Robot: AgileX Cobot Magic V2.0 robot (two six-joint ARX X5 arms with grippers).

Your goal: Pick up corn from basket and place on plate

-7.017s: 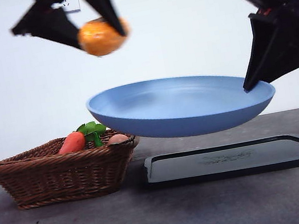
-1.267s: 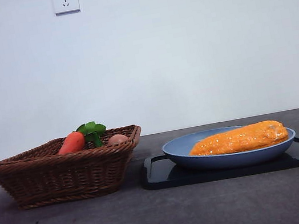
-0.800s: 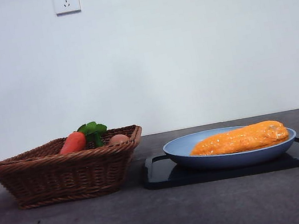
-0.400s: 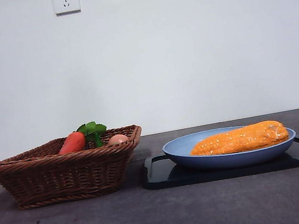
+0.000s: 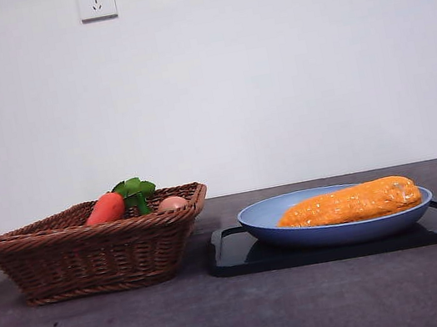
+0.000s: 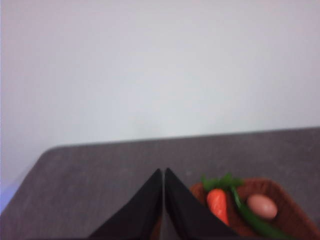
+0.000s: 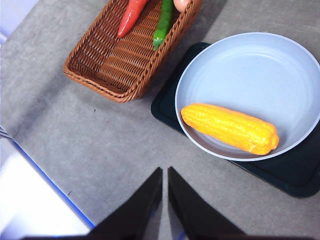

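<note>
Orange-yellow corn (image 7: 229, 128) on plate (image 7: 260, 65), basket (image 7: 107, 67) beside.

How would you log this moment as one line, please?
corn: lying on plate | plate: on tray | basket: carrot, egg, green pod inside | left pincer: shut | right pincer: shut

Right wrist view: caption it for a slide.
Corn lies on the blue plate atop a black tray, basket beside it.
</note>
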